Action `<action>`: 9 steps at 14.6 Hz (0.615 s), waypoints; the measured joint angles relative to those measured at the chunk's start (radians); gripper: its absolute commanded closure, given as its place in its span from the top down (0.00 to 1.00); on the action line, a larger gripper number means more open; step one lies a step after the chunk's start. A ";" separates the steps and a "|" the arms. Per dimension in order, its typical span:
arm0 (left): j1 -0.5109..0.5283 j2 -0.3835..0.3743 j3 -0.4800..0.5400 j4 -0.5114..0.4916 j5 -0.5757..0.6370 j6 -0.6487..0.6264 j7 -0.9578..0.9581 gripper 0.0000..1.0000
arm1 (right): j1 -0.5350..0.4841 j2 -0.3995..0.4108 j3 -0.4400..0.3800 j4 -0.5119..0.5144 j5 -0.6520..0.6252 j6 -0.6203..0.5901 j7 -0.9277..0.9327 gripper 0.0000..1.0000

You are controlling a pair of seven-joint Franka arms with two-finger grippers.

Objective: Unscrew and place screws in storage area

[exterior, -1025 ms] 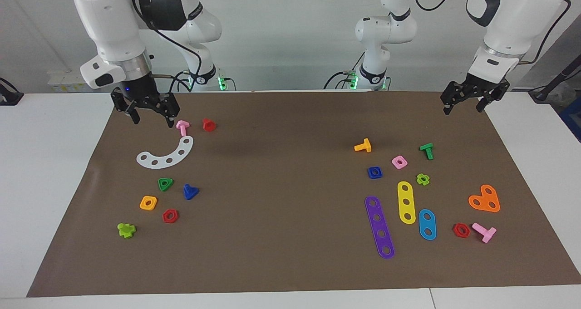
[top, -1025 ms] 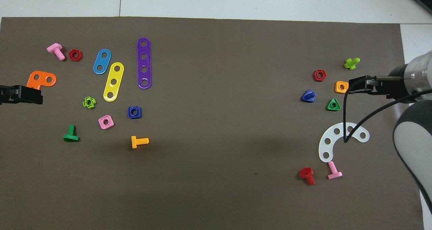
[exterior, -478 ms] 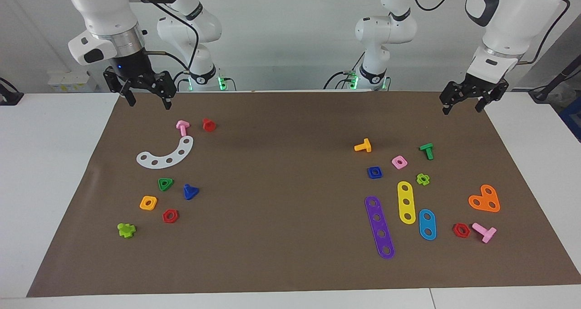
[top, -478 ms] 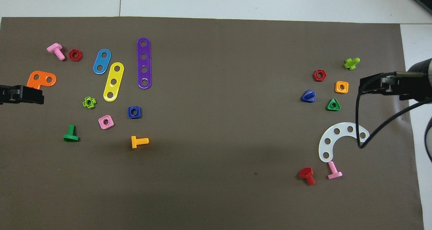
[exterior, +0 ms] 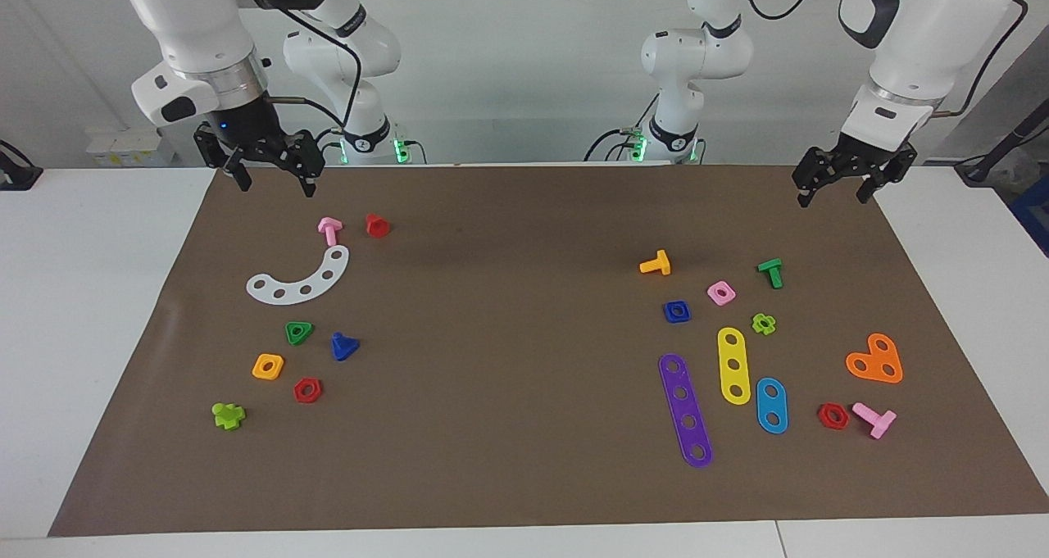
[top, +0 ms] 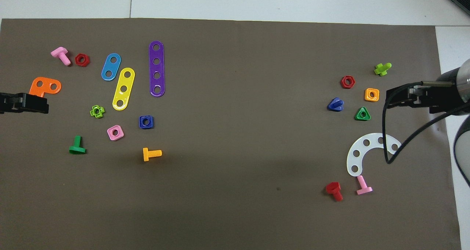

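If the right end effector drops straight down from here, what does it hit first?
The right end effector probably meets bare mat first; white curved plate lies close beside; depth unclear.

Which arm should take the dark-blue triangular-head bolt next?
Right. The dark-blue bolt lies at the right arm's end; right gripper is open there, left gripper over the mat's other end.

Dark-blue triangular-headed bolt (exterior: pixel 344 346) on mat

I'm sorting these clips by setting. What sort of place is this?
Most likely a robotics lab bench. Two white robot arms stand at a table covered by a brown mat, strewn with toy construction pieces such as a purple strip and a dark-blue bolt. Bare wall and cables run along the robots' end.
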 measured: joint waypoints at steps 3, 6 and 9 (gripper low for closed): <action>0.000 0.000 0.000 0.000 0.000 0.000 0.000 1.00 | 0.007 0.000 0.000 -0.001 0.001 -0.002 0.000 1.00; 0.000 0.000 0.000 0.000 0.000 0.000 0.000 1.00 | 0.010 0.000 0.000 -0.002 0.001 -0.002 0.000 1.00; 0.000 0.000 0.000 0.000 0.000 0.000 0.000 1.00 | 0.010 0.000 0.000 -0.002 0.001 -0.002 -0.004 1.00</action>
